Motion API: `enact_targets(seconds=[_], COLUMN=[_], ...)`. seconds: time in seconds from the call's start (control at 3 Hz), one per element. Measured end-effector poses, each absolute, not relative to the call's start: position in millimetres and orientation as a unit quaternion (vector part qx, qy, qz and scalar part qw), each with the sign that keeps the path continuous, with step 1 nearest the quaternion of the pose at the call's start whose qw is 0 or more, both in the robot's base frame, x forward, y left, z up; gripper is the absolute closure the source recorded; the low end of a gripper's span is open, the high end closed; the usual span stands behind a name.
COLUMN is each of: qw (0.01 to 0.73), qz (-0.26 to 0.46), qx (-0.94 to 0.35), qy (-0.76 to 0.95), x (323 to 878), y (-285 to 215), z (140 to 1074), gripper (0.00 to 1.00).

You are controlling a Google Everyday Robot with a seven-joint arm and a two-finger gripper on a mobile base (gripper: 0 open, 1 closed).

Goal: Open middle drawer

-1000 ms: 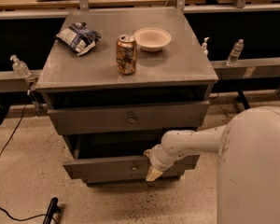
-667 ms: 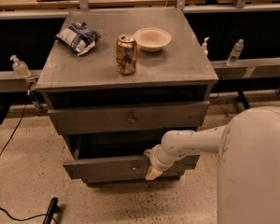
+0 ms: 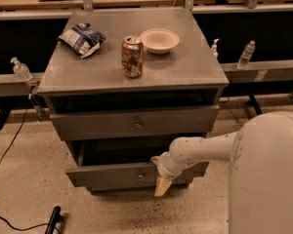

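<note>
Gripper [image 3: 162, 185] hangs low at the cabinet front, tip pointing down, against the right-centre of the middle drawer [image 3: 105, 175]. It is open. Arm [image 3: 200, 150] runs right to the white robot body. Middle drawer stands pulled out, dark gap above it, with its knob just left of the gripper. Taller drawer front [image 3: 93, 125] sits above. On the cabinet top [image 3: 195, 69]: soda can [image 3: 132, 57], white bowl [image 3: 159, 40] behind it, crumpled snack bag [image 3: 81, 39] at the left.
</note>
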State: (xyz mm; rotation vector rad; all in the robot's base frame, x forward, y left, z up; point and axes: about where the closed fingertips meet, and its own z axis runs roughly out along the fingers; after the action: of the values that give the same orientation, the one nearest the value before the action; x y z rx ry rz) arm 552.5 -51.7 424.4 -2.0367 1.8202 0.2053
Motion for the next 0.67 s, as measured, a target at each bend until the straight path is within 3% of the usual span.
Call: enact_targets(seconds=[0.33, 0.67], qw=[0.240, 0.277], qz=[0.046, 0.016], qx=[-0.722, -0.719], qy=[0.647, 0.637], x=[542, 540], y=[-56, -57], z=[447, 473], gripper=[0.00, 0.00])
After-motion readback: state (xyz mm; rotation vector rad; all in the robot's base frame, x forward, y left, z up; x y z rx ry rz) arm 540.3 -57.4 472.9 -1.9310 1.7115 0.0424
